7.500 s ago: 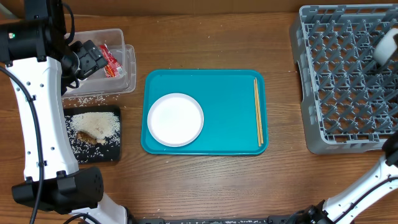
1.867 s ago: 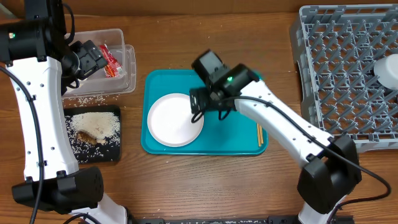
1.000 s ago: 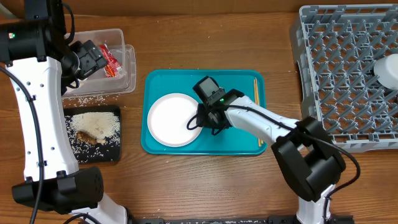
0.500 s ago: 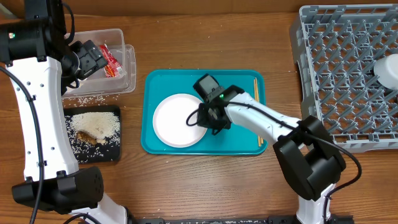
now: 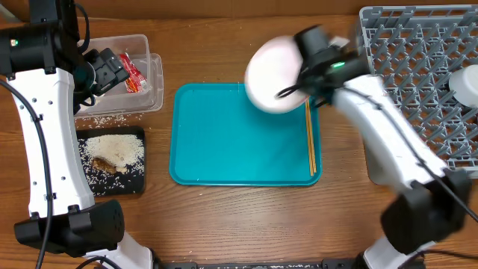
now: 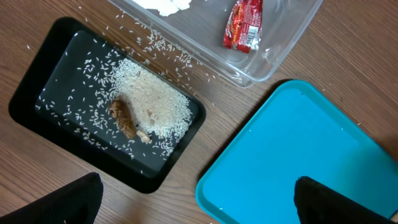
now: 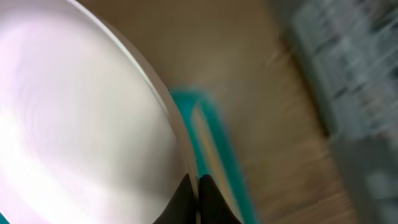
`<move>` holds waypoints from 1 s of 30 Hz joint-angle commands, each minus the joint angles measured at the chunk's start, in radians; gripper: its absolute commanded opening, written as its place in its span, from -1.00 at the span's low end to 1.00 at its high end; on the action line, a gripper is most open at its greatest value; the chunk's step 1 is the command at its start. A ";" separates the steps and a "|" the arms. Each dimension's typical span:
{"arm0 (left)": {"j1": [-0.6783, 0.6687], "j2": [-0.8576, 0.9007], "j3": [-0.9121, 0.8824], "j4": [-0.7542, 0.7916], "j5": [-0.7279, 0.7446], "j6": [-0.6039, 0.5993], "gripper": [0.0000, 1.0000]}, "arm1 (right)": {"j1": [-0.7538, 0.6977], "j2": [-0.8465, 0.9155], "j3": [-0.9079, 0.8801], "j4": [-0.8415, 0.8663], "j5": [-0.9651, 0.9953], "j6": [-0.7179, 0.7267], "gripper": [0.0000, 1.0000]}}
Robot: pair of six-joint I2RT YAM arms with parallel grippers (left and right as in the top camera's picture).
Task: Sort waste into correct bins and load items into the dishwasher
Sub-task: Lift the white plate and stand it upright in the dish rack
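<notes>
My right gripper is shut on the rim of the white plate and holds it in the air above the far right corner of the teal tray. The plate fills the left part of the right wrist view, blurred. The wooden chopsticks lie on the tray's right side. A white cup sits in the grey dish rack. My left gripper is open and empty above the clear tub, which holds a red wrapper and tissue. The black tray holds rice and brown food.
Loose rice grains lie on the wooden table between the clear tub and the black tray. The dish rack stands at the far right, reaching past the frame edge.
My right gripper has closed on the plate's rim, lifted it off the teal tray and carried it up and right toward the rack. The left arm has not moved.
</notes>
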 commanded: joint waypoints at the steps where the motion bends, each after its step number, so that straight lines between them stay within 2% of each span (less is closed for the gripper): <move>1: -0.002 0.008 0.007 -0.002 -0.009 -0.009 0.99 | -0.108 -0.066 0.035 0.055 0.189 -0.167 -0.92; 5: -0.002 0.008 0.007 -0.002 -0.009 -0.009 1.00 | -0.230 -0.062 0.029 0.139 0.353 -0.182 -0.92; 8: -0.002 0.008 0.007 -0.002 -0.009 -0.009 0.99 | -0.286 -0.056 0.027 0.193 0.369 -0.187 -0.92; 14: -0.002 0.008 0.007 -0.002 -0.009 -0.009 0.99 | -0.370 -0.003 0.027 0.356 0.369 -0.359 -0.92; 21: -0.002 0.008 0.007 -0.002 -0.009 -0.009 1.00 | -0.391 0.091 0.027 0.500 0.369 -0.550 -0.92; 30: -0.002 0.008 0.007 -0.002 -0.009 -0.009 0.99 | -0.392 0.203 0.027 0.655 0.426 -0.709 -0.92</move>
